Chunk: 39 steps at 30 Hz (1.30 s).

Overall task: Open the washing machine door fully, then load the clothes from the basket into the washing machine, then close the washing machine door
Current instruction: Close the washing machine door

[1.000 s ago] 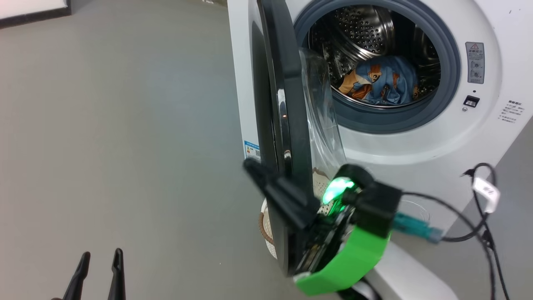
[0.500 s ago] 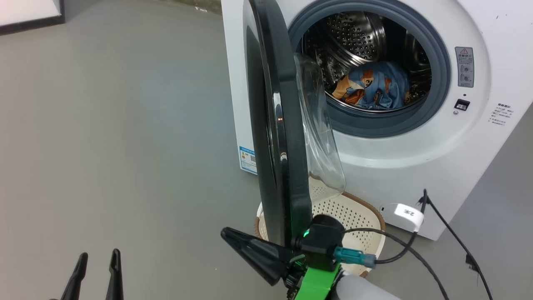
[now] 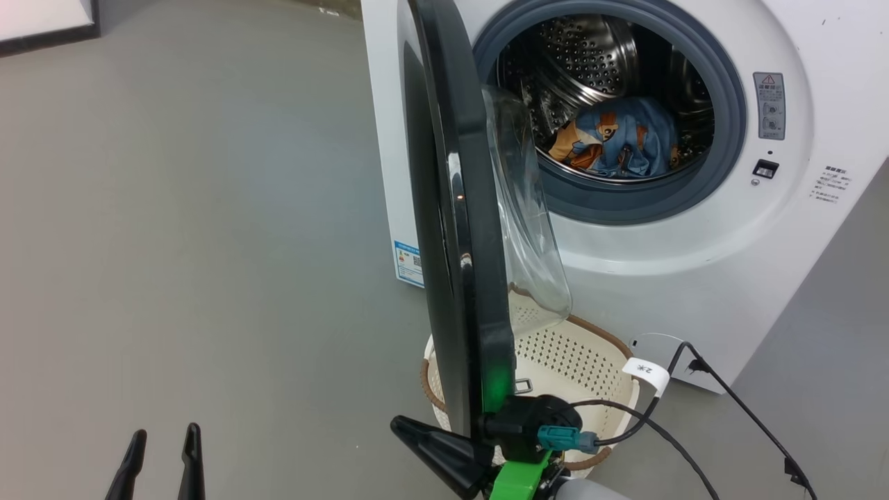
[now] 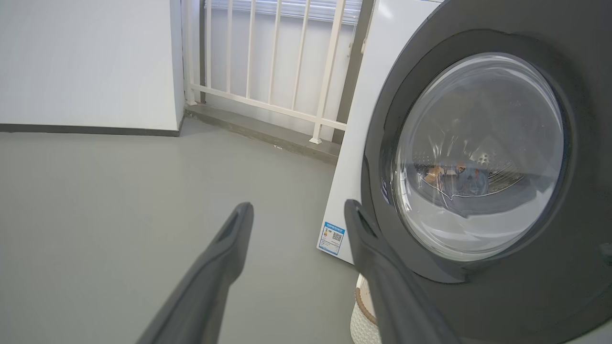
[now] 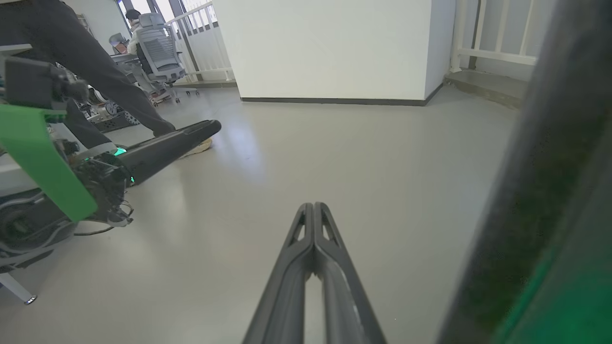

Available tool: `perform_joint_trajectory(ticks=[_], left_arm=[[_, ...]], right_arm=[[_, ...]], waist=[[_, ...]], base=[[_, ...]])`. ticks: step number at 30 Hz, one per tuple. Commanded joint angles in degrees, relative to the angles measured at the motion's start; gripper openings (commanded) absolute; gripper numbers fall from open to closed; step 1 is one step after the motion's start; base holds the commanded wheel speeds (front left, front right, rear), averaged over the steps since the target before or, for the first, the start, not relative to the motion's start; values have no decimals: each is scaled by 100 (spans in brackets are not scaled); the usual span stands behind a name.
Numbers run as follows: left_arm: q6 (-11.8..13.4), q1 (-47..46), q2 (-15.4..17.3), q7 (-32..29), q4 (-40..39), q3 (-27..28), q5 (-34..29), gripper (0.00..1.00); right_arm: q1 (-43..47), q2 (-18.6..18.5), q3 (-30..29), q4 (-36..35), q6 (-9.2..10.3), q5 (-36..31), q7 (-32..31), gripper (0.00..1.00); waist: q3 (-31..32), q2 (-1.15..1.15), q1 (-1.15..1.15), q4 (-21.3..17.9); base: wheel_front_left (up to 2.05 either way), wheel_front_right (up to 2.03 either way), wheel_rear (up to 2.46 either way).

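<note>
The washing machine (image 3: 694,264) stands on the grey floor (image 3: 208,208). Its door (image 3: 451,208) is swung out on the left-hand hinge so that I see it nearly edge-on, with the clear glass bowl bulging toward the drum side. The clothes (image 3: 618,139), blue with orange-brown bears, lie in a heap low in the steel drum, behind the grey-blue seal. The basket (image 3: 576,354) sits on the floor just in front of the machine, under the lower part of the door and partly hidden by it, with its perforated cream inside showing.

The right gripper (image 3: 406,429) is at the foot of the door, with its two dark fingers pressed flat together and nothing between them. They point out to the left past the door's lower rim. The wrist sits right beside that rim (its green light glows on the black gloss), but I cannot tell whether it actually touches. A black cable with a white tag (image 3: 646,368) trails off the wrist.

The left gripper (image 3: 167,432) hangs low at the left, well apart from the door, with its fingers spread and empty over bare floor. From its wrist, the door's outer face and a small blue sticker (image 4: 331,237) on the machine lie ahead to the right.

From the right wrist, a person's dark trouser leg (image 5: 95,81) shows off at the far side.
</note>
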<state>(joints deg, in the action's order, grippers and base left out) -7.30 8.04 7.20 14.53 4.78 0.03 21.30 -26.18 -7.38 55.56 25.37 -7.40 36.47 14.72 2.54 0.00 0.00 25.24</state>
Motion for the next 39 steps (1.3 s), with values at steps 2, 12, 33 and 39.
perform_joint_trajectory(ticks=[2, 12, 33, 39], left_arm=[[-19, -164, 73, 47, -135, 204, 39, 100], [-19, -201, 28, 47, -163, 212, 29, 100], [-19, -278, -33, 47, -214, 237, -2, 100], [-19, -341, -5, 47, -241, 216, -10, 100]], right_arm=[[-204, 110, 49, -15, -9, 85, 28, 0], [-261, 47, -228, 292, -9, -35, 28, 0], [88, -240, -1650, 433, -9, -491, 28, 0], [-19, -385, -2136, 429, -9, -549, 28, 0]], waist=[[-33, 0, 0, -43], [-144, 0, 0, -202], [-358, 0, 0, -798], [-517, 0, 0, -968]], base=[[0, 0, 0], [0, 0, 0], [0, 0, 0], [0, 0, 0]])
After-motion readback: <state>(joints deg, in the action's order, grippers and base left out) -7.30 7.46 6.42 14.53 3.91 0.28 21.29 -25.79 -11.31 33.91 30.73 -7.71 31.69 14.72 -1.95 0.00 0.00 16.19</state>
